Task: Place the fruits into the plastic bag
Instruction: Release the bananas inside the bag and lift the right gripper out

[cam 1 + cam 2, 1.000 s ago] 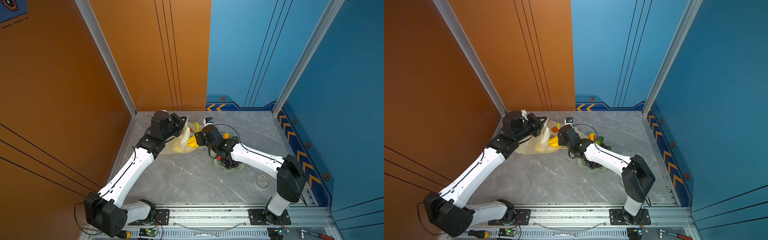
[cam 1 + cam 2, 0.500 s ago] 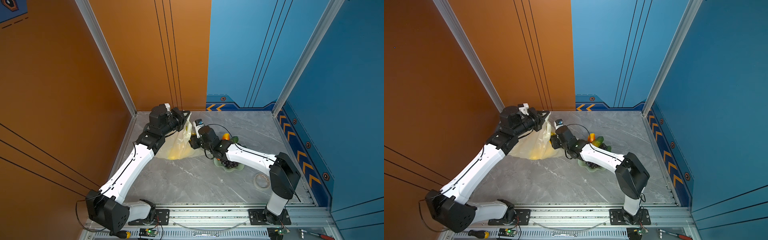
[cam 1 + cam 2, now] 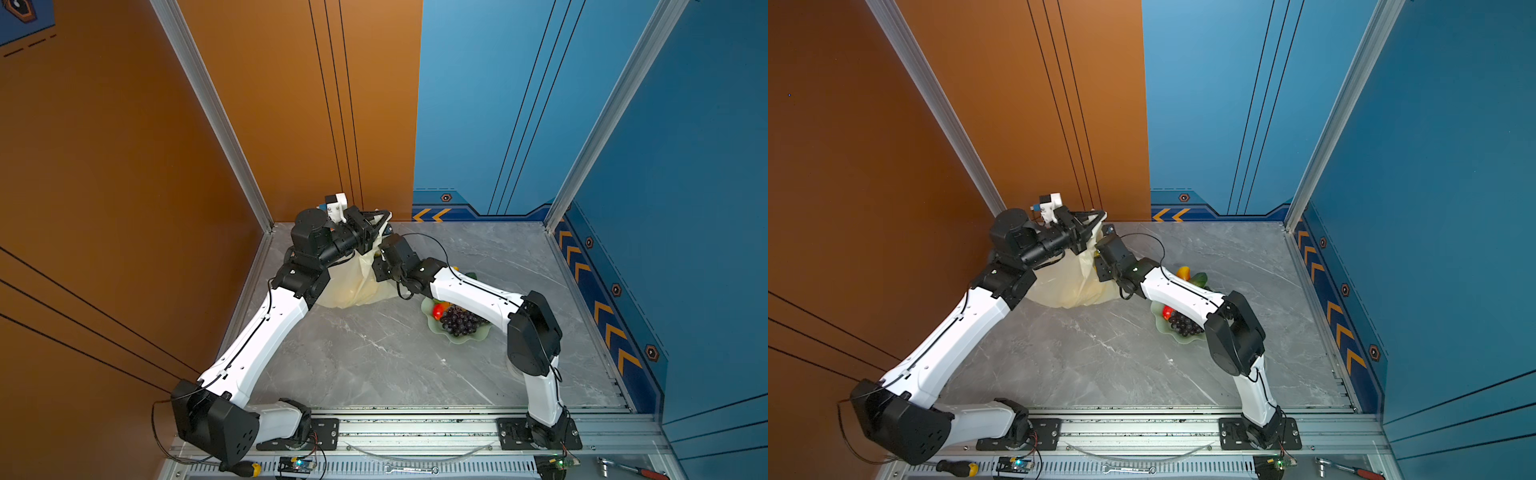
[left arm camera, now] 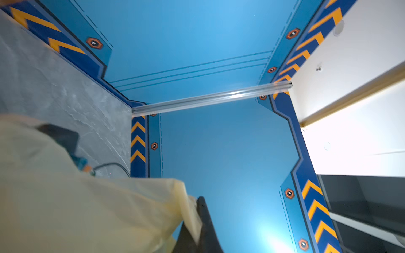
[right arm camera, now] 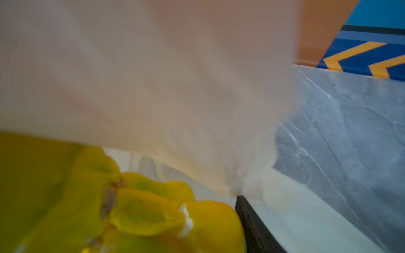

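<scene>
Fingers first: left fingers (image 4: 207,225) are clamped fully together on the rim of the plastic bag (image 4: 87,208), holding that edge up off the surface (image 3: 395,361). Right fingers (image 5: 252,223) are part closed around the banana bunch (image 5: 142,214), pushed in at the bag mouth. Only one finger shows there, so the hold is my read.

Bag (image 3: 353,286) sits slumped near the back-left corner, just beside the dish (image 3: 457,338).

Handling, my judgement:
- The bag is thin, limp, slick film with no shape of its own. Take it at the rim or a handle loop, never mid-wall, and keep it lifted or the mouth folds shut.
- The bananas look rigid, glossy and probably light. Grip across the thick of the bunch, since the gloss may let it slip.

Views:
- Both top views show the arms meeting at the bag (image 3: 1067,286), with grapes (image 3: 457,322) and a red fruit (image 3: 437,311) in the dish. Neither shows finger contact.
- Left wrist view alone shows the pinch on the film.
- Right wrist view alone shows the bananas under the draped film (image 5: 153,76), blurred.
</scene>
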Robot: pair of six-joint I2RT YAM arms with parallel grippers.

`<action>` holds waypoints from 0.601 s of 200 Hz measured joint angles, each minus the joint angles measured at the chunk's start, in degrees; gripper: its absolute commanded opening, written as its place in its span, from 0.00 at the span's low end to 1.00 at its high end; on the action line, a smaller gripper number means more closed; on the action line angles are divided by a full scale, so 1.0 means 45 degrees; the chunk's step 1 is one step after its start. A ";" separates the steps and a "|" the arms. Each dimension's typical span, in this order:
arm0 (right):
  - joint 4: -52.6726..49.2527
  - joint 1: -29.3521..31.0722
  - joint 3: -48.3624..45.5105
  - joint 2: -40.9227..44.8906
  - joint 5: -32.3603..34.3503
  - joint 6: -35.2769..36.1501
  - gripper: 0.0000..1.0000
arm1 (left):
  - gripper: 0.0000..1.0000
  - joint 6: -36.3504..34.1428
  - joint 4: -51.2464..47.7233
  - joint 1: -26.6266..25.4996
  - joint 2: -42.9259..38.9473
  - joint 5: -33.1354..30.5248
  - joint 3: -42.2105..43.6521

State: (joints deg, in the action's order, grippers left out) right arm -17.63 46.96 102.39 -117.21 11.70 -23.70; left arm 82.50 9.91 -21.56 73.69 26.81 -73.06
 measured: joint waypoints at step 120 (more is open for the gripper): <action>-0.4070 -0.1948 0.3759 -0.0568 0.2977 -0.0729 0.55 | 0.00 0.1438 0.1583 0.0272 -0.4255 -0.0248 0.6980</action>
State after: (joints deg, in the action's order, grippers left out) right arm -35.94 38.20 119.31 -119.77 25.10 -26.98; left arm 88.97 17.04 -20.34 54.54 25.69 -41.65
